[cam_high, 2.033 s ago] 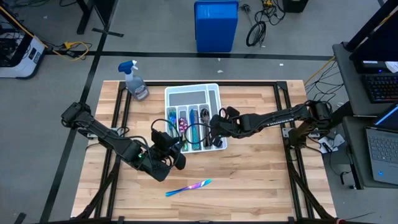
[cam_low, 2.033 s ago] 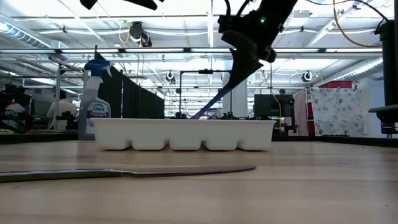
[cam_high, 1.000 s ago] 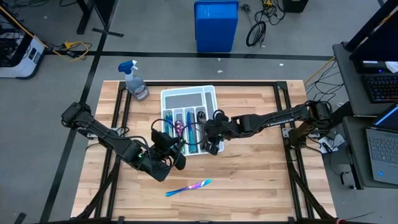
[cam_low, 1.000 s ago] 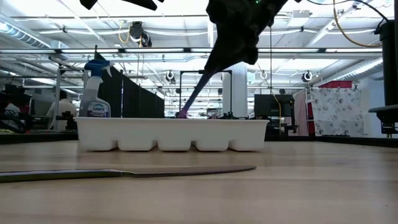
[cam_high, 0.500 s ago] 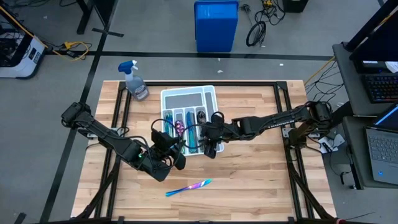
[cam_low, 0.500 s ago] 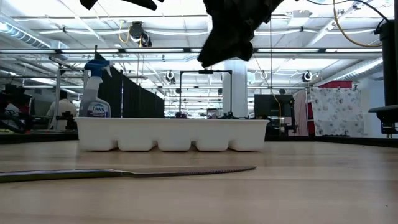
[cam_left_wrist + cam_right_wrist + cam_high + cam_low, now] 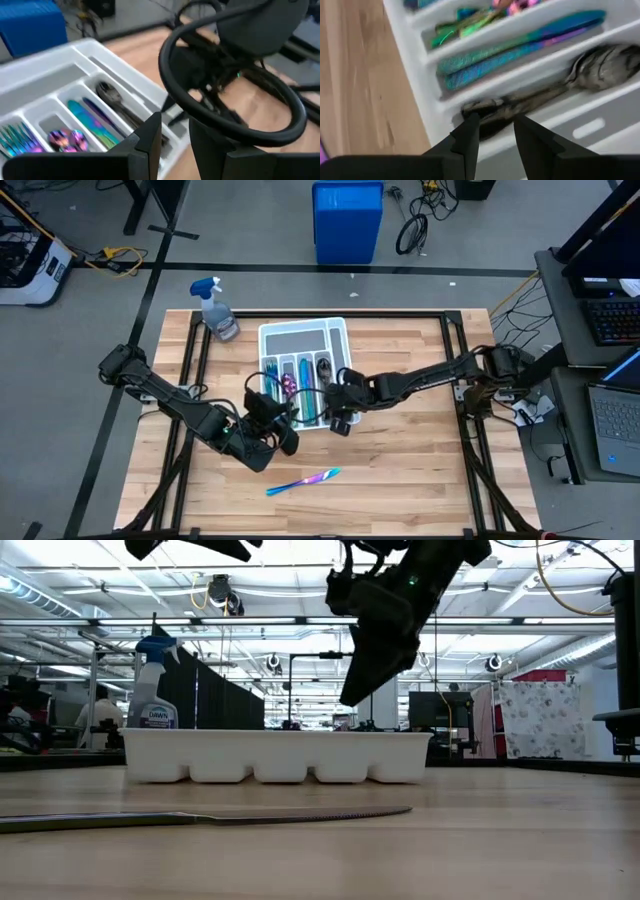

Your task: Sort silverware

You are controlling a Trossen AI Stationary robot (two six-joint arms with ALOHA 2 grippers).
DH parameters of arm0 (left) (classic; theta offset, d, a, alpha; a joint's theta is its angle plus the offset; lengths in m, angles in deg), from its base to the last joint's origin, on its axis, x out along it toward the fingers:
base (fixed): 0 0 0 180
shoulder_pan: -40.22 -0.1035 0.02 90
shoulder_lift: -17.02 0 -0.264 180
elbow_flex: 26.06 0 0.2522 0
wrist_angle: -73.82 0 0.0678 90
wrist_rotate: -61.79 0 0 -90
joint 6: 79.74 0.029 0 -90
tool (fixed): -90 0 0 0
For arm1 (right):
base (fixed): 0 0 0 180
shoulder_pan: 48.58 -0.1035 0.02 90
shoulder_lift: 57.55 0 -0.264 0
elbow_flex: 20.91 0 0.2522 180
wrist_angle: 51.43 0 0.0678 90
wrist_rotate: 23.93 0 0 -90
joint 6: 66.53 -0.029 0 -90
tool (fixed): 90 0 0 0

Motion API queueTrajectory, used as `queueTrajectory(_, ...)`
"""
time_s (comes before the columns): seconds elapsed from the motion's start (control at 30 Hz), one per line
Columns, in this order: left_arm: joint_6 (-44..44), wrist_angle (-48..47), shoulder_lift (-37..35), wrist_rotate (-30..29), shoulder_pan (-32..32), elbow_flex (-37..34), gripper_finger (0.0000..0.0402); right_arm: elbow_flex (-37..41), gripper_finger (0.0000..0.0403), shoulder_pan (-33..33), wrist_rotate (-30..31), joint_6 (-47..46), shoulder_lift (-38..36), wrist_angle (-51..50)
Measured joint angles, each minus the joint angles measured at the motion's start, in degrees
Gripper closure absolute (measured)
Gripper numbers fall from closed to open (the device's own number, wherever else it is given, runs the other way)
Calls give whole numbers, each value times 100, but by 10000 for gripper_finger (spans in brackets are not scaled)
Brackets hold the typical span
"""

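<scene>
The white tray (image 7: 303,326) stands at the table's middle, its near end under my right gripper. It holds sorted silverware: teal forks (image 7: 17,137), small purple spoons (image 7: 67,140), iridescent knives (image 7: 520,47) and a dark spoon (image 7: 560,85) lying flat in its compartment. One iridescent knife (image 7: 303,480) lies flat on the wood near the front edge. My right gripper (image 7: 495,132) hangs open just above the dark spoon's handle end and holds nothing. My left gripper (image 7: 175,137) waits off the tray's near left corner, its fingers a little apart with nothing between them.
A spray bottle (image 7: 217,310) stands at the table's far left corner. A blue bin (image 7: 347,220) sits on the floor beyond the far edge. Bare wood lies right of the tray and around the loose knife (image 7: 200,818).
My right gripper held a slim utensil slanting down into the tray a second ago. It has let go, and the utensil no longer shows under it. The gripper has since sunk toward the tray's near end.
</scene>
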Motion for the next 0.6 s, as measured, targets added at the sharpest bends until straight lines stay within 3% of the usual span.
queueTrajectory(0.13, -140, -8, 0, 548, 0, -99, 317, 0, 296, -97, 120, 171, -2, -165)
queueTrajectory(0.33, -1363, -803, 0, 593, -7, -313, 317, 7, 296, 183, 1463, -270, -53, -1062)
queueTrajectory(0.6, -1644, -967, 4, 454, -11, -355, 317, 7, 280, 1247, 1019, -133, -157, -800)
